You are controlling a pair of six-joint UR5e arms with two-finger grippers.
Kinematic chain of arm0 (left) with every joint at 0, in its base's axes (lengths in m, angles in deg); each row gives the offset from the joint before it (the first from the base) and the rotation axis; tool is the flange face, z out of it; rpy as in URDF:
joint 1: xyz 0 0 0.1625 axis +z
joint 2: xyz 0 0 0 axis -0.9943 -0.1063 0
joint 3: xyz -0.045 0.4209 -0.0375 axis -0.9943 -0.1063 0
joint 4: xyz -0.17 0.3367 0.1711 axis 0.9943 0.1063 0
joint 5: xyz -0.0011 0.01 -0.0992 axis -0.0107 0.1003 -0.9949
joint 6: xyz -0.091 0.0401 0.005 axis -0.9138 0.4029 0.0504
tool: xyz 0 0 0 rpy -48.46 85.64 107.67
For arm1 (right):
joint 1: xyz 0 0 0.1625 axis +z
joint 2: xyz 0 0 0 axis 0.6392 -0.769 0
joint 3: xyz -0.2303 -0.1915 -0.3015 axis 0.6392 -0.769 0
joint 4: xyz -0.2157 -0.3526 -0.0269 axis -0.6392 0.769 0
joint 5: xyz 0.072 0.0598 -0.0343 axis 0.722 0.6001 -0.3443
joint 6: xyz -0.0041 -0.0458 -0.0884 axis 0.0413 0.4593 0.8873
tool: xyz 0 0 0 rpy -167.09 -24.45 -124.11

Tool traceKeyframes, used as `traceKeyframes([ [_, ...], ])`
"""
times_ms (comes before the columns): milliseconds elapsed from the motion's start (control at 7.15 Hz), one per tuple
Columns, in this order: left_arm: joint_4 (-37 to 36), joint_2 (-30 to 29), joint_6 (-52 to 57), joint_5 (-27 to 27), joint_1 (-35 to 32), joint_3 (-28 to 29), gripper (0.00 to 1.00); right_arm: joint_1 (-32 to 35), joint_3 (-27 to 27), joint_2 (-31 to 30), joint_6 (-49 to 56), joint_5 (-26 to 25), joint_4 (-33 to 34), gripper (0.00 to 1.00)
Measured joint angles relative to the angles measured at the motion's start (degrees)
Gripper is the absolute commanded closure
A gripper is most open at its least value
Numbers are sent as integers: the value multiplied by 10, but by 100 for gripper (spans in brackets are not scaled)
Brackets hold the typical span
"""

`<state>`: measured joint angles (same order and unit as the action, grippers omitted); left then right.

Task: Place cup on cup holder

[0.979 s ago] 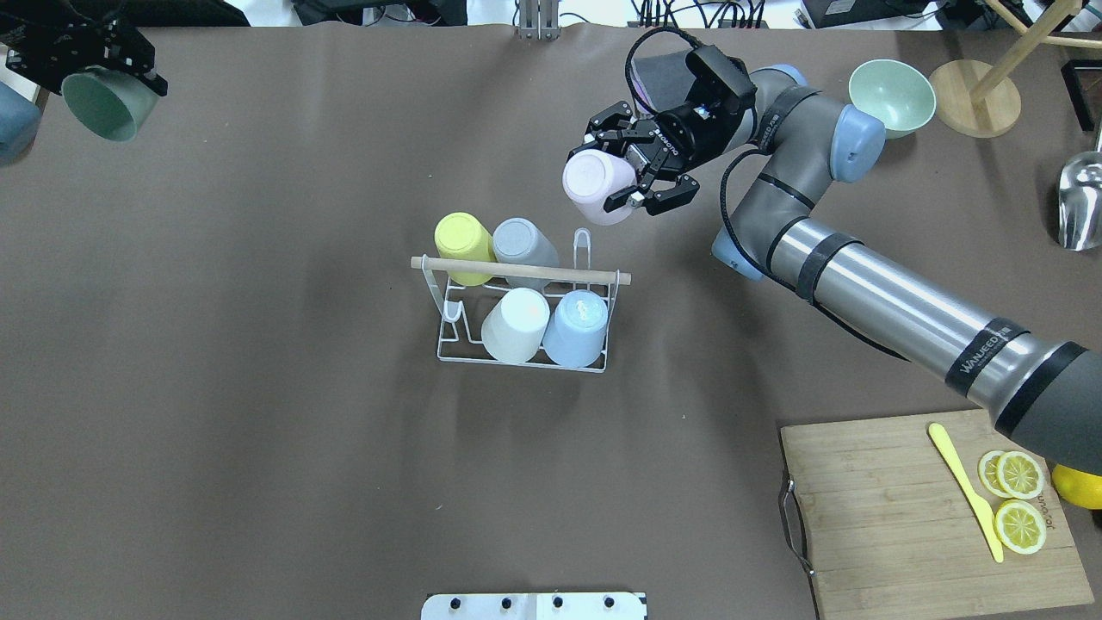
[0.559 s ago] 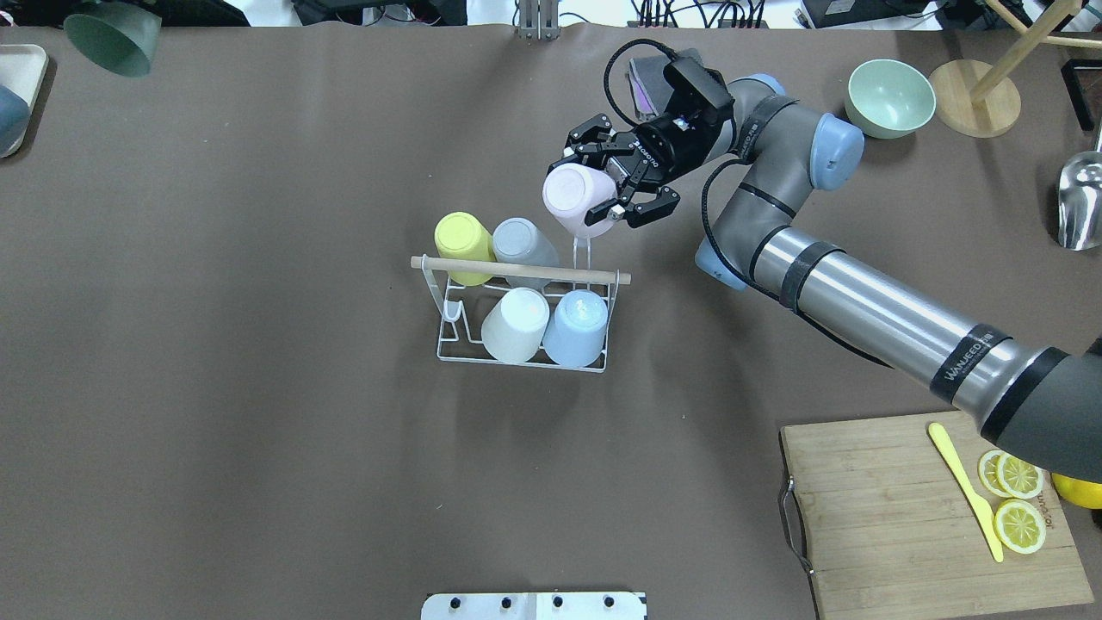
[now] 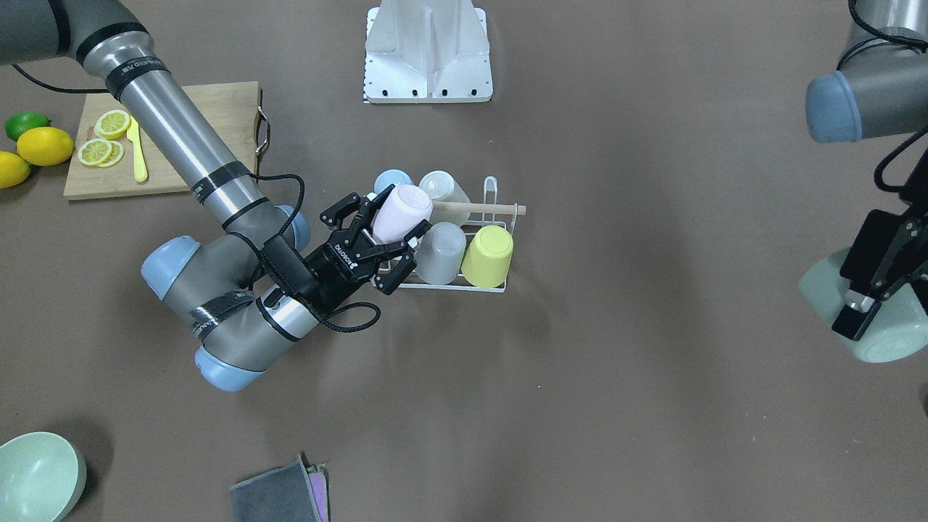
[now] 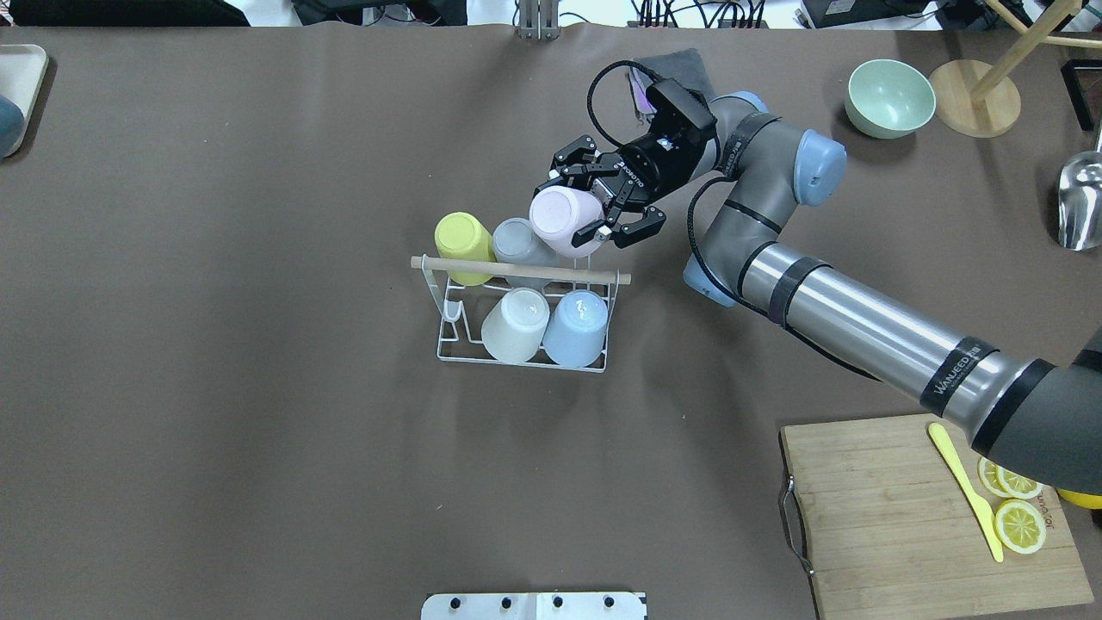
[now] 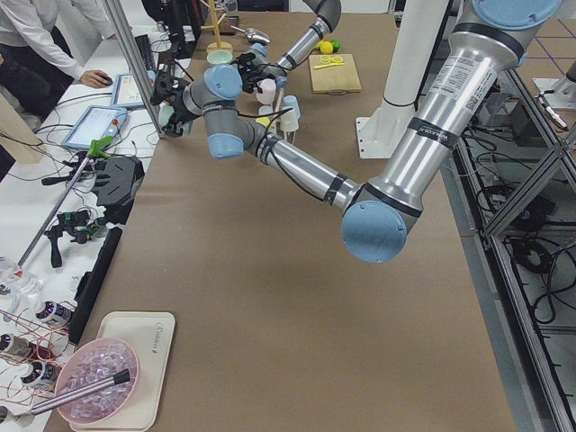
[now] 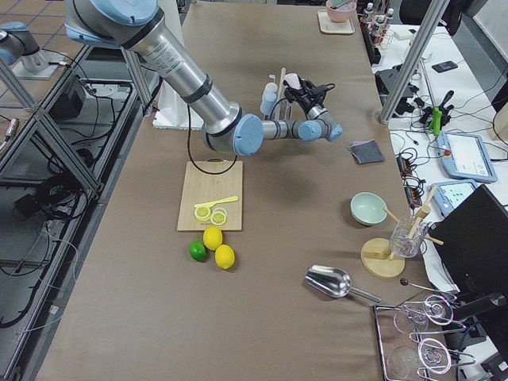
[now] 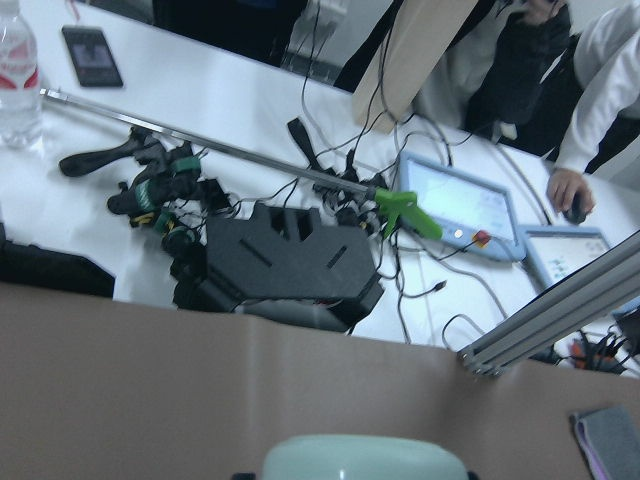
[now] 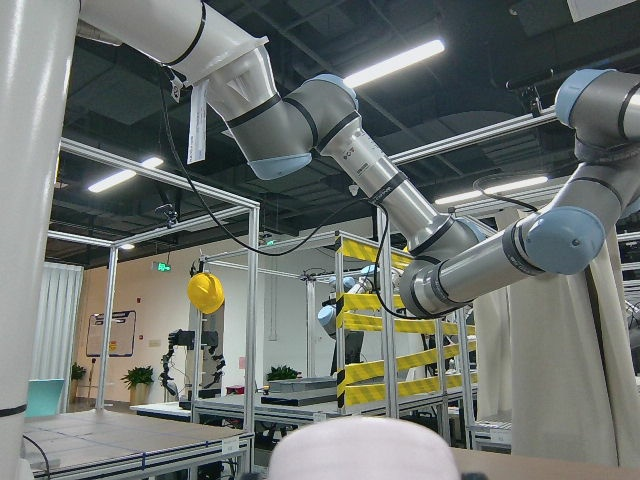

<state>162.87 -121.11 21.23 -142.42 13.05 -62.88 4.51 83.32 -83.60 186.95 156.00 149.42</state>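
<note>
Cream cup [image 4: 515, 324] and blue cup [image 4: 575, 328] sit upturned in the near row of the cup holder [image 4: 516, 362], on the robot's side, with a bare prong [image 4: 448, 303] at that row's left end. Past the wooden rod [image 4: 516, 269], the yellow cup [image 4: 463, 244] and grey cup [image 4: 515, 247] fill the far row. The pink cup [image 4: 558, 217] hangs over that row's right-hand end, bottom up and tilted, clamped between the fingers of the right gripper [image 4: 575, 209]. From above it overlaps the grey cup; whether they touch I cannot tell.

To seat it well, I'd say the mouth needs centring over the prong beneath, with the tilt matched to the neighbours' lean. The descent should be slow, keeping off the grey cup and the rod, with release only once it rests. Far off, the left gripper [image 3: 854, 321] holds a pale green vessel [image 3: 888, 342], well apart.
</note>
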Motion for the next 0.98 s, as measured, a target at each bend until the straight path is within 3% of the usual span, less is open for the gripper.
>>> traceKeyframes([
  [140,23,3,-3,54,23,-23,100,-1,0,0,0,0,0,1],
  [699,102,10,6,358,201,-67,100,25,1,-8,-2,3,-4,0],
  [979,157,11,38,474,294,-67,100,77,19,-63,-19,43,-33,1],
])
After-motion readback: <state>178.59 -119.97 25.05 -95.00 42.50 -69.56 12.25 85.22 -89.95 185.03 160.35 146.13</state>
